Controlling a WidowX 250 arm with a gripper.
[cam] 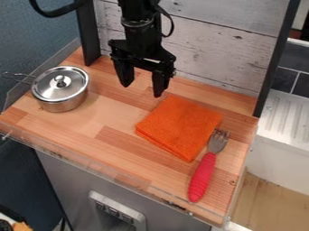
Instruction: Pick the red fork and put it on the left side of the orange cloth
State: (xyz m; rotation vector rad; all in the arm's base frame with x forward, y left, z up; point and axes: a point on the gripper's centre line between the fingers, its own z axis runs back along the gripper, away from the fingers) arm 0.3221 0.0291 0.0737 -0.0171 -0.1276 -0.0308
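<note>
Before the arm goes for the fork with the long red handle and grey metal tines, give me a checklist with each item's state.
1. Black two-finger end effector open, holding nothing: ok.
2. End effector over the fork: not ok, it hangs near the far corner of the folded square orange fabric cloth.
3. Red handle uncovered for a grasp: ok.
4. Tines free of the cloth: cannot tell, they lie right by its right edge.
5. Round silver metal pot apart from the cloth: ok, it stands well left.

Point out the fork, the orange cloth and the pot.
Red fork [202, 176]: camera view, on its handle.
Orange cloth [180, 126]: camera view, mid-surface.
Pot [63, 104]: camera view, side wall.
</note>
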